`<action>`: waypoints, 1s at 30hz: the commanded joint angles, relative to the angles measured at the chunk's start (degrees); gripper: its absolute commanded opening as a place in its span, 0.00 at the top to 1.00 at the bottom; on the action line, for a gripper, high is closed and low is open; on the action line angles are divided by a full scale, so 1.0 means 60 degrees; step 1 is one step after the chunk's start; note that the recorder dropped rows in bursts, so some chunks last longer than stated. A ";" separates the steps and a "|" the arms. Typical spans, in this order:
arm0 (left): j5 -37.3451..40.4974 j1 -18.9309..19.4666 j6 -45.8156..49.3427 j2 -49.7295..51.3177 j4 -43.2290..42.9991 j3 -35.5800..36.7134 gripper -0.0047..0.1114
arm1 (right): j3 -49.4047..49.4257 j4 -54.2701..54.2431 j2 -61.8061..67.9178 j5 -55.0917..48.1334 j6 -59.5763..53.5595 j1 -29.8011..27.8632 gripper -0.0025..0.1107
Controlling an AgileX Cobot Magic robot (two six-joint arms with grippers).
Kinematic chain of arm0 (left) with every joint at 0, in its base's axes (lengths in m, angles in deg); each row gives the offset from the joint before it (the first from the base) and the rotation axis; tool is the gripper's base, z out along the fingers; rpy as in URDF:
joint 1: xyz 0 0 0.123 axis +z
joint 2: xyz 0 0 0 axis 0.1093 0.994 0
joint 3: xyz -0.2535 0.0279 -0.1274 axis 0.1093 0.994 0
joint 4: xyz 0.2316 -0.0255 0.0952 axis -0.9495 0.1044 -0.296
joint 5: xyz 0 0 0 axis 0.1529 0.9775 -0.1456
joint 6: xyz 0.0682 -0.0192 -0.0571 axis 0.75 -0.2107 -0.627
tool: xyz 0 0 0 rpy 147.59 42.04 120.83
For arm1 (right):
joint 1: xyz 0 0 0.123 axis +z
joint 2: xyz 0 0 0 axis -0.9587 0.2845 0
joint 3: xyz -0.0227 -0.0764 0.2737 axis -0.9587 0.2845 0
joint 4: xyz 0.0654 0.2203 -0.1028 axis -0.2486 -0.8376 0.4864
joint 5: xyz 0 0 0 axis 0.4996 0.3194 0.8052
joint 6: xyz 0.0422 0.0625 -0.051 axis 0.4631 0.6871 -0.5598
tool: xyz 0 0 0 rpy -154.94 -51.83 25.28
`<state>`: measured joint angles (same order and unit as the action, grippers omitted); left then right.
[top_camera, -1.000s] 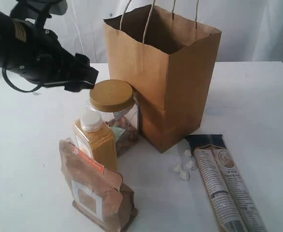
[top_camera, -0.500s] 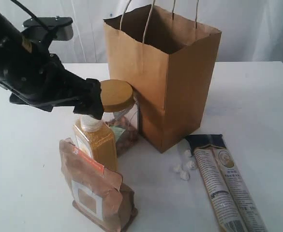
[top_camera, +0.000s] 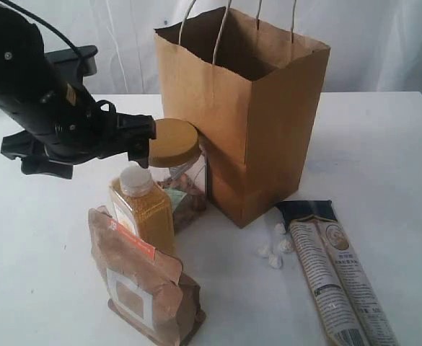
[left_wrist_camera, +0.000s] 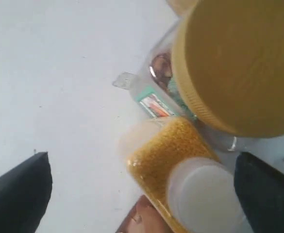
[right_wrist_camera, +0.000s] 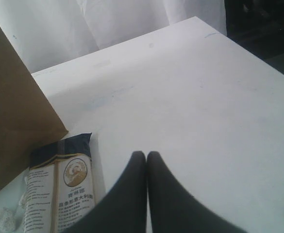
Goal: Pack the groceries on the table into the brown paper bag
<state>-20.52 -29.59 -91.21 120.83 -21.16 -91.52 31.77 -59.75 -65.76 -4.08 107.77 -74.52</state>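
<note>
Just behind the white table (top_camera: 384,144) hangs pale draped cloth (top_camera: 391,43).

The left gripper (left_wrist_camera: 142,162) has its jaws spread wide, its two dark fingers (left_wrist_camera: 18,191) far apart at the edges of the picture. In the gap between them, seen from above, stands a square-shouldered clear bottle filled with yellow grain (left_wrist_camera: 173,150), closed with a pale translucent round cap (left_wrist_camera: 202,199). Right beside it, touching or very nearly so, is a clear plastic jar with a broad round gold lid (left_wrist_camera: 234,63). Brownish contents and a label with green and red print (left_wrist_camera: 154,102) show through the jar's wall. Both stand on the flat white table (left_wrist_camera: 59,68). A blurred brown edge (left_wrist_camera: 142,221) close against the bottle may be the top of a paper pouch.
</note>
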 commanded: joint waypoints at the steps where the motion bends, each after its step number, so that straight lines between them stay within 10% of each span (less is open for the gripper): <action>1: 0.0018 -0.0037 -0.0723 0.0182 -0.0235 0.0045 0.08 | 0.0018 0.0042 -0.0036 0.0021 0.0030 -0.0057 0.98; 30: -0.0071 -0.0037 -0.0405 0.1515 -0.0001 0.0045 0.08 | 0.0018 0.0042 -0.0036 0.0021 0.0030 -0.0057 0.98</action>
<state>-25.06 -29.59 -94.43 128.56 -19.23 -91.76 31.77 -59.75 -65.76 -4.08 107.77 -74.52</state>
